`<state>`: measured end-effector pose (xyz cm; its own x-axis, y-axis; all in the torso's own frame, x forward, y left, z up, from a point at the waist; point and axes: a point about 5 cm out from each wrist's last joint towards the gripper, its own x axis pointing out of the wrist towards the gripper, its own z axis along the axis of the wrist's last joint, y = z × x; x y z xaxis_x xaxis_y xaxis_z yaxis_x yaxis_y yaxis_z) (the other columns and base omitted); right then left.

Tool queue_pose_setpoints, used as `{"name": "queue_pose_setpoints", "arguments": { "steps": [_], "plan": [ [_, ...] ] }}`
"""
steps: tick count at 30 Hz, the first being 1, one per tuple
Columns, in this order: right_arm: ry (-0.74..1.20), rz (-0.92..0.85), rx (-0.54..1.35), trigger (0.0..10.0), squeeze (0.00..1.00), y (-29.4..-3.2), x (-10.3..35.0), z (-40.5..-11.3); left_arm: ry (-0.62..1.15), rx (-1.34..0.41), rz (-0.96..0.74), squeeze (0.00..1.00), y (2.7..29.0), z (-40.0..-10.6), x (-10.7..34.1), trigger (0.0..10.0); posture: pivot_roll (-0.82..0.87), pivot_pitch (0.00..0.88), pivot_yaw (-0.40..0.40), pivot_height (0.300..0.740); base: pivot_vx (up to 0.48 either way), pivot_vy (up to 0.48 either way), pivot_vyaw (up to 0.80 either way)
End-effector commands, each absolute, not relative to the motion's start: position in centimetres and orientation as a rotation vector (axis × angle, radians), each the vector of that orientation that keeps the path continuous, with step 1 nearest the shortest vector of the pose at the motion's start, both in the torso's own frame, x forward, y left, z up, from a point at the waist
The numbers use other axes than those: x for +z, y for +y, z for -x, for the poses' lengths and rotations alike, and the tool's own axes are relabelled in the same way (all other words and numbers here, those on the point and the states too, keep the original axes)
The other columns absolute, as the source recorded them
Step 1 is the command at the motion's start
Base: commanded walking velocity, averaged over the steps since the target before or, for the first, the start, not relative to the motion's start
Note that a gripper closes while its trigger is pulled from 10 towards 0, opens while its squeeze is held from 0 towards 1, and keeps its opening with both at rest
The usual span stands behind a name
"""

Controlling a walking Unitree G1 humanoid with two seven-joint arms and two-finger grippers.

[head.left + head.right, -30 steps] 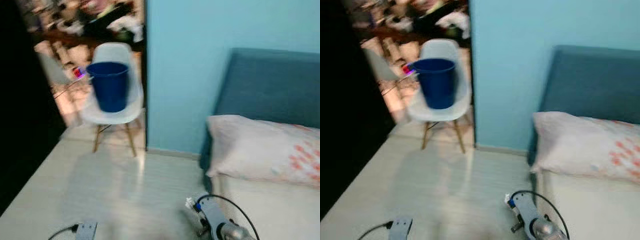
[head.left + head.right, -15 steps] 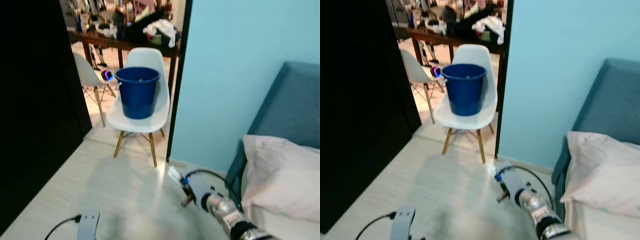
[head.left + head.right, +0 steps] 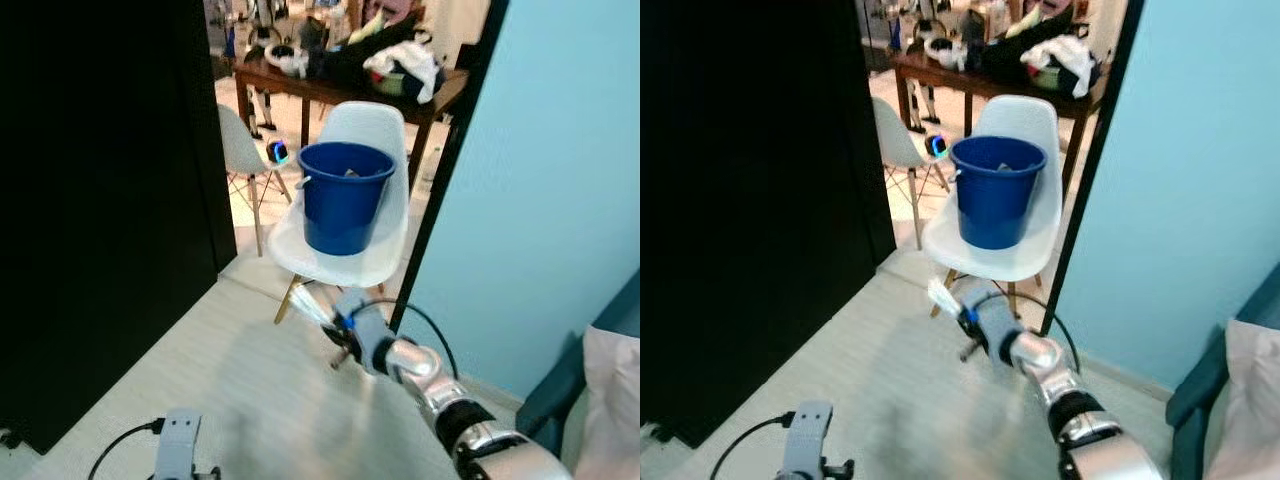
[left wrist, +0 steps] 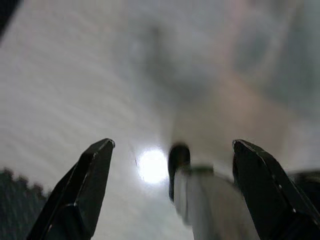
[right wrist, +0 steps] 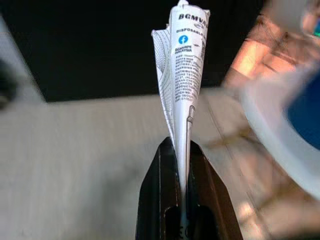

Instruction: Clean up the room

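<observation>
A printed wrapper [image 5: 181, 65] is clamped in the right pincer [image 5: 181, 165], extended toward 12 o'clock, short of the blue bucket [image 3: 344, 196] on the white chair [image 3: 345, 255]. Release should be withheld until the wrapper is judged above the rim. The left pincer [image 4: 170, 185] hangs apart, empty.

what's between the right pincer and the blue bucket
The right pincer, gripping a printed wrapper, is just short of the blue bucket. In the eye views, between them lies the white chair's front seat edge.
</observation>
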<state>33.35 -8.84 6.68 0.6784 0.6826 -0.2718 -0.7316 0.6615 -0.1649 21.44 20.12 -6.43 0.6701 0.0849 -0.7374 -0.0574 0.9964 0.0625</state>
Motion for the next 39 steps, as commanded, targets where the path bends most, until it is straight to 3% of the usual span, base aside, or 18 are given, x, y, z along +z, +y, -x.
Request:
{"name": "queue_pose_setpoints", "arguments": {
  "steps": [1, 6, 17, 25, 33, 39],
  "plan": [
    [0.162, 0.252, 0.803, 10.0, 0.00, -9.1, 7.4, -33.7, 0.774, 0.081, -0.024, 0.00, 20.1, -22.8, -5.5, 10.0, 0.10, 0.000, -0.029, 0.740, 0.352, 0.000, 0.00],
    [-0.036, 0.128, 0.762, 10.0, 0.00, -8.0, 13.2, -36.4, 0.558, 0.070, 0.031, 0.00, 19.7, -27.7, -1.6, 10.0, 0.10, 0.000, -0.034, 0.740, 0.352, 0.000, 0.00],
    [-0.096, 0.068, 0.722, 10.0, 0.00, -8.1, 15.3, -37.2, 0.362, -0.006, 0.066, 0.00, 17.4, -31.5, 2.3, 10.0, 0.10, 0.000, -0.041, 0.740, 0.352, 0.000, 0.00],
    [-0.091, 0.055, 0.699, 10.0, 0.00, -8.4, 15.4, -37.4, 0.337, -0.044, 0.044, 0.00, 16.6, -31.8, 2.8, 10.0, 0.09, 0.000, -0.040, 0.740, 0.352, 0.000, 0.00],
    [-0.084, 0.056, 0.664, 10.0, 0.00, -8.6, 15.6, -37.6, 0.337, -0.049, 0.061, 0.00, 16.6, -31.7, 2.7, 10.0, 0.10, 0.000, -0.038, 0.740, 0.354, 0.000, -0.69],
    [-0.084, 0.069, 0.671, 10.0, 0.00, -8.1, 15.7, -37.5, 0.335, -0.052, 0.061, 0.00, 16.6, -31.7, 2.7, 10.0, 0.10, 0.000, -0.038, 0.740, 0.353, 0.000, 0.00]
  ]
}}
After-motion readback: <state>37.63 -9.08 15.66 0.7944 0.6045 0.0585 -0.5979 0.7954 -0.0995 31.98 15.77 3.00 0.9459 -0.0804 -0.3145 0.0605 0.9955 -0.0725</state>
